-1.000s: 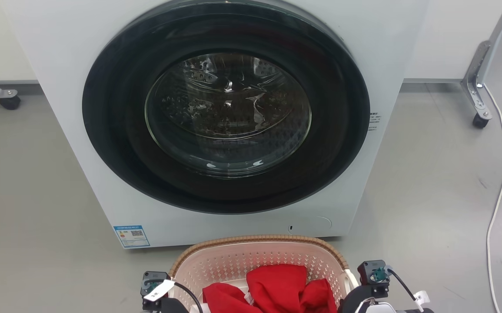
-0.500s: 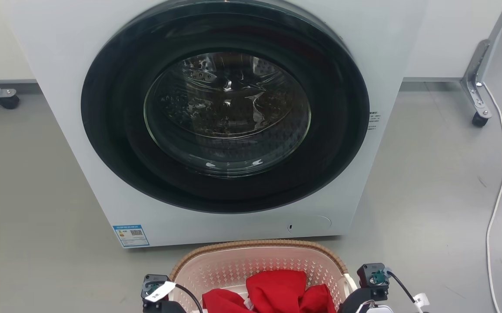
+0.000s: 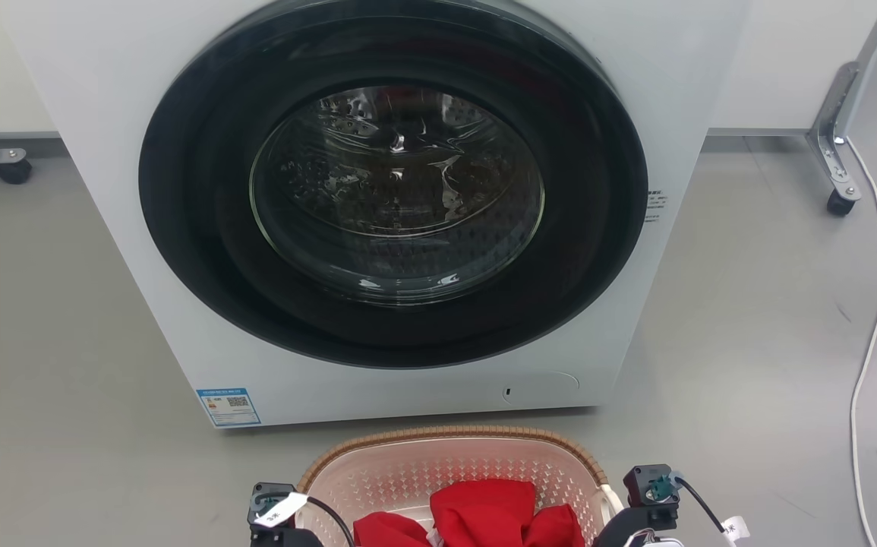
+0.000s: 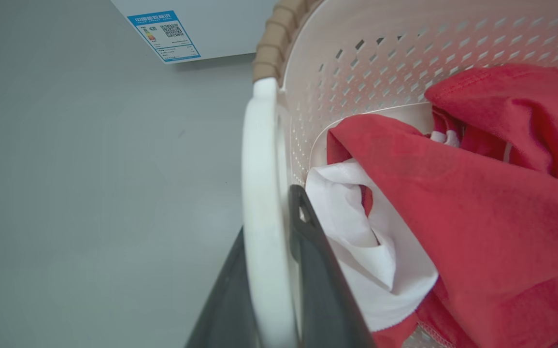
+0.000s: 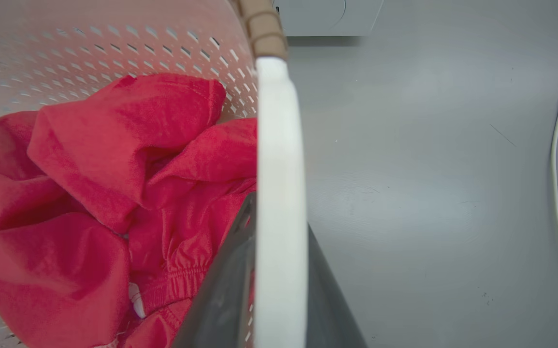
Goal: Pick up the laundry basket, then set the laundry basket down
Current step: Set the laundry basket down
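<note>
The laundry basket [image 3: 449, 436], cream-white with perforated walls and a brown woven-look rim, sits at the bottom middle of the head view, just in front of the washing machine. It holds red clothes [image 3: 484, 510] and a white cloth [image 4: 365, 241]. My left gripper [image 4: 266, 212] is shut on the basket's white left handle [image 4: 262, 159], one dark finger on each side of it. My right gripper [image 5: 279, 212] is shut the same way on the white right handle [image 5: 279, 145]. Whether the basket's bottom touches the floor is hidden.
The white washing machine [image 3: 104, 114], its round dark door [image 3: 392, 182] shut, stands close behind the basket. A white cable [image 3: 871, 319] runs along the grey floor at the right. Castor legs stand at the far right [image 3: 837, 182] and far left [image 3: 5, 163].
The basket and both wrists have slid a little lower in the head view, widening the gap to the washing machine. The whole view has shifted slightly too. Both grips stay the same.
</note>
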Motion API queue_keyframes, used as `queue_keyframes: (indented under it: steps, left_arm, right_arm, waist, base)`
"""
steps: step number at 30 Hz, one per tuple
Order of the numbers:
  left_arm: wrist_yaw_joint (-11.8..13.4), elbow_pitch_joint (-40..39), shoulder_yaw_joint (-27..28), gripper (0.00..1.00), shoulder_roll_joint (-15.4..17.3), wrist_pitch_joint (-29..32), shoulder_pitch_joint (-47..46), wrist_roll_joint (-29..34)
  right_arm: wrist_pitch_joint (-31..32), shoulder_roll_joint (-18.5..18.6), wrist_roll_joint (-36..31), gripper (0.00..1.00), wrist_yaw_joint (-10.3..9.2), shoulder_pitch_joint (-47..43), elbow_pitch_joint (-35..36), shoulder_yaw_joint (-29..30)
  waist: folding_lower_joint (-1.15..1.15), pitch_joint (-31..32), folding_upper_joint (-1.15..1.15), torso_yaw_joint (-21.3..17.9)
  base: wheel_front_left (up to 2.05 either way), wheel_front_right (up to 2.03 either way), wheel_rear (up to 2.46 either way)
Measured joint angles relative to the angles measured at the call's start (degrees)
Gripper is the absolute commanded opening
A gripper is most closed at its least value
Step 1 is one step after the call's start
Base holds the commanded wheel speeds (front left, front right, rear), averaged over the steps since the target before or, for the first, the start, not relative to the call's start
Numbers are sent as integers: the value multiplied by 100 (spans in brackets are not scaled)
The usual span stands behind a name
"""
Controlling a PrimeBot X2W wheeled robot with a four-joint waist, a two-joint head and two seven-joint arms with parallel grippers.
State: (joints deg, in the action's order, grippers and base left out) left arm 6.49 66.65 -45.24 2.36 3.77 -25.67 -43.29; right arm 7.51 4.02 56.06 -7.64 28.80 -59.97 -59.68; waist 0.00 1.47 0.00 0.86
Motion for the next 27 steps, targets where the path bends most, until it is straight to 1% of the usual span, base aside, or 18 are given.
queue_keyframes:
  steps: [8, 16, 23, 27]
  left_arm:
    - [0, -1, -24, 0, 0, 9, 1, -23]
    - [3, -3, -22, 0, -1, -13, -58, -54]
    - [9, -14, 82, 0, 9, -147, -477, -69]
    - [14, -41, 191, 0, 18, -267, -635, -240]
  right_arm:
    - [-3, -1, 99, 0, 0, 4, -35, -58]
    - [-57, -5, 108, 0, 0, 145, -77, -91]
    - [-165, -1, 105, 0, 0, 664, -124, -75]
    - [-255, 3, 97, 0, 0, 917, -137, -78]
  waist:
    - [0, -73, 0, 4]
    - [1, -287, 0, 14]
    - [1, -680, 0, 28]
    - [1, -976, 0, 36]
  base:
    - [0, 0, 0]
    - [0, 0, 0]
    - [0, 0, 0]
    - [0, 0, 0]
